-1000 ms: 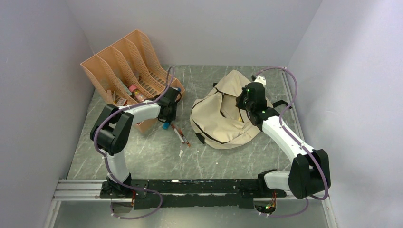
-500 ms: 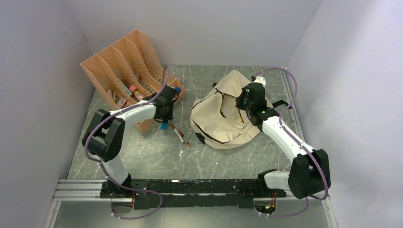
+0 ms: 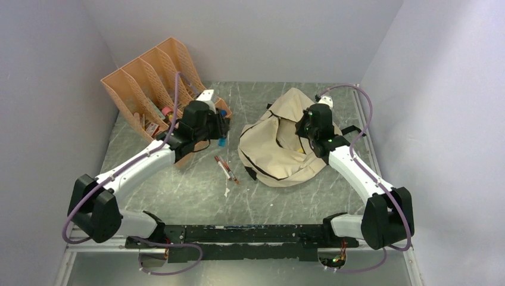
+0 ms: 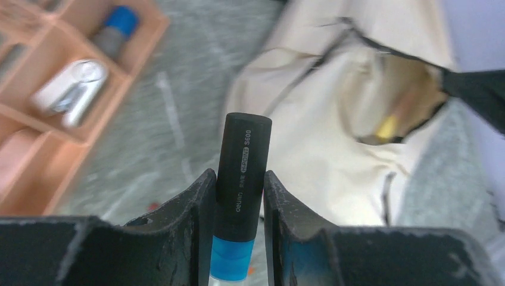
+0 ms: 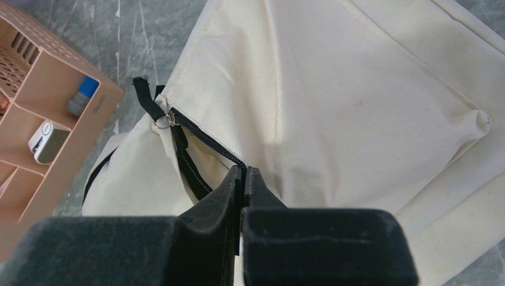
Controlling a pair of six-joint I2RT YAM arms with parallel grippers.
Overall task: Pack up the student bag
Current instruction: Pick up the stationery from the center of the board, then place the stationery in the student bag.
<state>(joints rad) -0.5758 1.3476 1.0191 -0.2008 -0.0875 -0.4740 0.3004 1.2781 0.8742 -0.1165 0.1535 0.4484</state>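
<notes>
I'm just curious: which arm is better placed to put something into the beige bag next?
Left. The left end effector grips a marker facing the student bag; the right end effector pinches its zipper edge.

Even, diffuse lighting with faint, soft shadows. Left wrist view: marker (image 4: 243,173) sharp, background blurred. Right wrist view: student bag (image 5: 357,89) crisp throughout.

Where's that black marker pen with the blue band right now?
Top view, left side: the black marker pen is clamped in the left arm's jaws, held between the orange plastic file organizer and the beige fabric backpack.
</notes>
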